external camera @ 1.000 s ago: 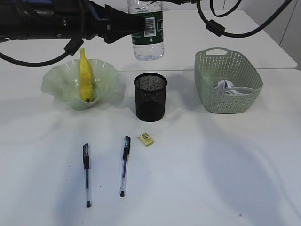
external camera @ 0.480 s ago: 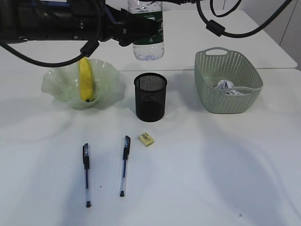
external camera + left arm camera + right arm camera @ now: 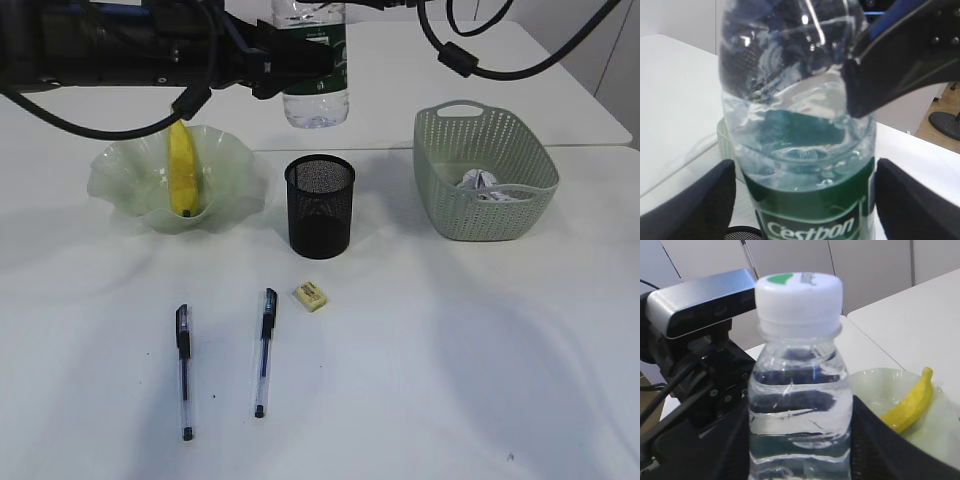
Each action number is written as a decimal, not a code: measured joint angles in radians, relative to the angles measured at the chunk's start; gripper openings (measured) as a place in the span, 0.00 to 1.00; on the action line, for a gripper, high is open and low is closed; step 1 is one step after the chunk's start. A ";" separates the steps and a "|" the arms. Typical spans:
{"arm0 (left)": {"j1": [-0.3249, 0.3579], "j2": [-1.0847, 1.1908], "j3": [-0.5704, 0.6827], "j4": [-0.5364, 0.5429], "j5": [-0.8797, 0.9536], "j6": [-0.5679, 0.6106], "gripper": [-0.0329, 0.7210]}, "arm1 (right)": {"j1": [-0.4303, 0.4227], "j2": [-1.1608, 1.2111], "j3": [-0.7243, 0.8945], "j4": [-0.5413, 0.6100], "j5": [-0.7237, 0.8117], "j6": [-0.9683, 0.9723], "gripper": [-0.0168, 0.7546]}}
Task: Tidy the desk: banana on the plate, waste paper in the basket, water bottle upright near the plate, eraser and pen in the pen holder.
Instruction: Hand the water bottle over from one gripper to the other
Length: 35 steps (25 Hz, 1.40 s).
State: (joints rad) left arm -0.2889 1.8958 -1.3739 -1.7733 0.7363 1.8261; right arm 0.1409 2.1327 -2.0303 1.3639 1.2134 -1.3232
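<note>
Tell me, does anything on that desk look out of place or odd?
Yes. Two pens and a small eraser lie loose on the desk in front of the empty-looking pen holder. The water bottle is upright and capped, with both end effectors around it.

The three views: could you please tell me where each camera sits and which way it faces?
Exterior: in front of the desk, looking down at a slant at bottle, plate, holder and basket; both arms show at the top.
Left wrist: on the left arm, level with the bottle's label; its dark fingers stand either side, the right gripper's finger crosses the top right.
Right wrist: on the right arm, facing the bottle's neck, with banana and the left arm's camera behind.
Shared: all three show the bottle.
</note>
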 joint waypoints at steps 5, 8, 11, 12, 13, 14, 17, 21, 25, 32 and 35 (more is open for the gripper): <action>-0.002 0.015 -0.004 -0.002 -0.002 -0.001 0.84 | 0.000 0.000 0.000 -0.004 -0.006 0.000 0.51; -0.003 0.021 -0.006 -0.004 0.000 -0.002 0.83 | 0.000 0.000 0.000 -0.014 -0.009 0.002 0.51; -0.003 0.021 -0.006 -0.004 0.002 -0.002 0.83 | 0.000 0.000 0.000 -0.014 -0.009 0.013 0.51; -0.003 0.021 -0.006 -0.004 0.006 -0.002 0.83 | 0.000 -0.002 0.000 -0.016 -0.009 0.015 0.51; -0.003 0.021 -0.006 -0.004 0.007 -0.002 0.83 | 0.000 -0.007 0.000 -0.017 -0.009 0.017 0.51; -0.003 0.021 -0.006 -0.004 0.010 -0.002 0.83 | 0.000 -0.009 0.000 -0.017 -0.010 0.017 0.51; -0.005 0.021 -0.006 -0.004 0.019 -0.002 0.83 | 0.000 -0.019 0.000 -0.011 -0.010 0.028 0.51; -0.005 0.021 -0.006 -0.004 0.022 -0.002 0.83 | 0.000 -0.022 0.000 -0.009 -0.010 0.033 0.51; -0.005 0.021 -0.020 -0.004 0.024 -0.002 0.83 | 0.006 -0.022 0.000 -0.009 -0.010 0.039 0.51; -0.013 0.023 -0.052 -0.002 0.029 -0.002 0.83 | 0.032 -0.025 0.000 -0.009 -0.010 0.043 0.51; -0.013 0.023 -0.052 -0.002 0.030 -0.002 0.83 | 0.034 -0.025 0.000 -0.009 -0.010 0.043 0.51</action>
State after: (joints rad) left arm -0.3022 1.9188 -1.4258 -1.7754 0.7665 1.8237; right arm 0.1751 2.1073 -2.0303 1.3550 1.2029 -1.2798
